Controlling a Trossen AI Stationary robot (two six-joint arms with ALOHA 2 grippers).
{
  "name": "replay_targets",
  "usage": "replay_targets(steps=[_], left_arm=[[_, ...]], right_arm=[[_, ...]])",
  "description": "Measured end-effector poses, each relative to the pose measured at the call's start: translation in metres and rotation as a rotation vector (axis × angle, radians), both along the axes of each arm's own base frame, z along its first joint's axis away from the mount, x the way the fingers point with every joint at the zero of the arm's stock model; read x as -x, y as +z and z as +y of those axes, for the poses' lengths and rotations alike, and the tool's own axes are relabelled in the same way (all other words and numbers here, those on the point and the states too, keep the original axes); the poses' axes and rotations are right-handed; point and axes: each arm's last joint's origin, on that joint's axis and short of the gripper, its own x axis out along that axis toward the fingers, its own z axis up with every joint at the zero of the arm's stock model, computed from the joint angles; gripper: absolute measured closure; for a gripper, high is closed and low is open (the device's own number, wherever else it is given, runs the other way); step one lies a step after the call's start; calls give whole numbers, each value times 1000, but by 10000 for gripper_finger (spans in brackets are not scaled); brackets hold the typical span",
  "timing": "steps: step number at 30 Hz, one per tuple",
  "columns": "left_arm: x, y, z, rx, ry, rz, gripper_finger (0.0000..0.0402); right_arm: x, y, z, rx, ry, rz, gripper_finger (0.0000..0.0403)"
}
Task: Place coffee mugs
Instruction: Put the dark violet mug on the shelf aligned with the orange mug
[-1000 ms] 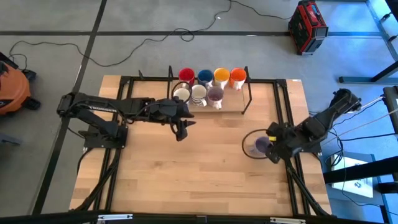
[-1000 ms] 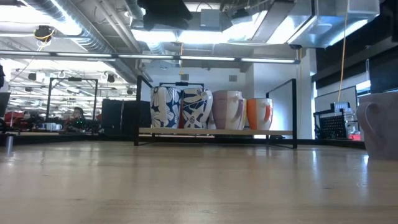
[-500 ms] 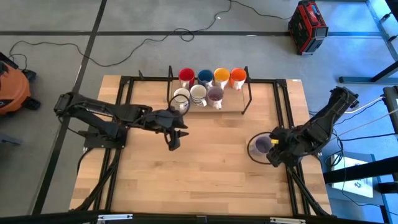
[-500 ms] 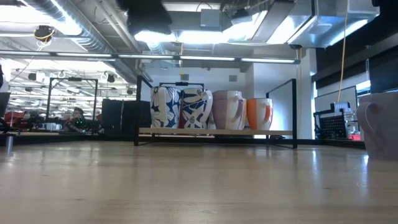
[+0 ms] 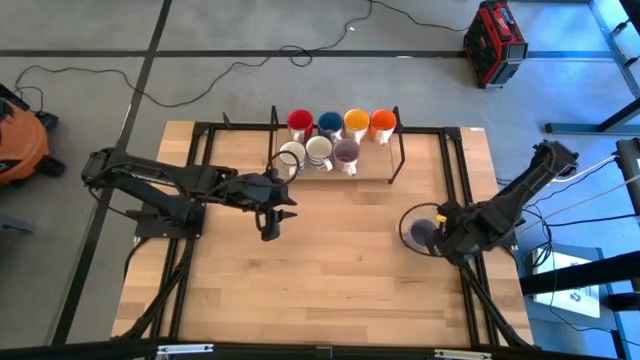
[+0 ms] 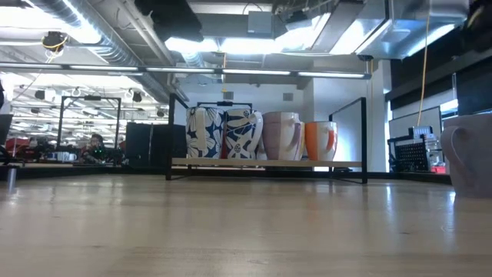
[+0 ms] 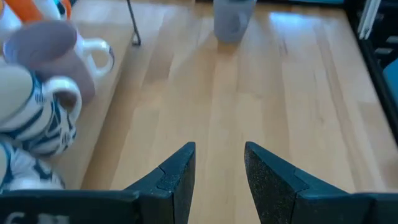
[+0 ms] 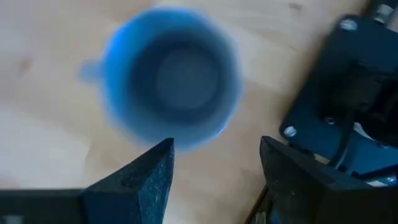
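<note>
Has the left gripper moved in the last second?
Yes. The left gripper has pulled back from the mug rack, toward its own base and nearer the table's front.

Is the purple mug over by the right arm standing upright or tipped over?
Upright: the purple mug shows its round open mouth from above, with the right gripper beside it.

Blurred mug (image 8: 171,87), edge-cropped mug (image 6: 469,154)

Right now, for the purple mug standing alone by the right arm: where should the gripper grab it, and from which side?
Probably by the rim wall, from straight above. The purple mug stands upright, mouth open to the ceiling, alone on the table. The right gripper hovers open just over it. One finger inside and one outside, on the rim opposite the handle, should hold. The left gripper waits mid-table.
</note>
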Motion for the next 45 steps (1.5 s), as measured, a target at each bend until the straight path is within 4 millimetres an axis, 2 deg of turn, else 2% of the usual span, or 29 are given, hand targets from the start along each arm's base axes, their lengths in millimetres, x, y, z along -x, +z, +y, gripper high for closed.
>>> replay_targets(steps=[5, 16, 24, 29, 36, 45], left_arm=[[-1, 1, 0, -5, 4, -6, 269], [-1, 1, 0, -3, 10, -8, 269], [-1, 1, 2, -12, 17, -8, 269], [-1, 1, 5, -13, 26, -7, 269], [-1, 1, 5, -13, 28, -7, 269], [-1, 1, 5, -13, 29, -8, 269]], right_arm=[[-1, -20, -13, 53, -146, 27, 178], [-15, -25, -21, 61, -227, 71, 186], [-31, -31, -27, 18, -177, 74, 278], [-33, -31, -33, 42, -167, 82, 334], [-38, -31, -32, 49, -17, 53, 392], [-49, -26, -28, 82, 406, -21, 399]])
